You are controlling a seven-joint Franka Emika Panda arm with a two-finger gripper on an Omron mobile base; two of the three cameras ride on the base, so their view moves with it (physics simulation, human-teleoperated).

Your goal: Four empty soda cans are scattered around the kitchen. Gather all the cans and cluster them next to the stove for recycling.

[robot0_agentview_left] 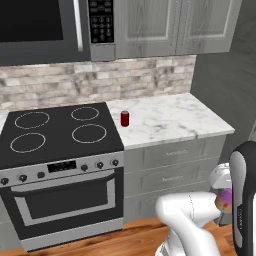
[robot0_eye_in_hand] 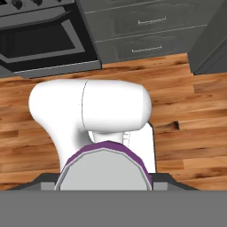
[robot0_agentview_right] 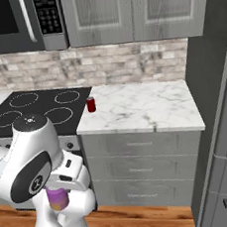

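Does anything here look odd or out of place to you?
Nothing spilled or damaged. A red can stands upright on the marble counter beside the stove. The only unusual sight: the tool holds a pink-purple can low, above the wooden floor.

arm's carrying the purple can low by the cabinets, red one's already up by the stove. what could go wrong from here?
1. The gripper holds the purple can well below the counter; lifting straight toward the stove could clip the counter edge or the drawers.
2. The red can stands right at the stove's edge; setting the purple one close beside it may knock it over.
3. The hand view looks down over the can's silver top, so the drop spot may stay hidden.
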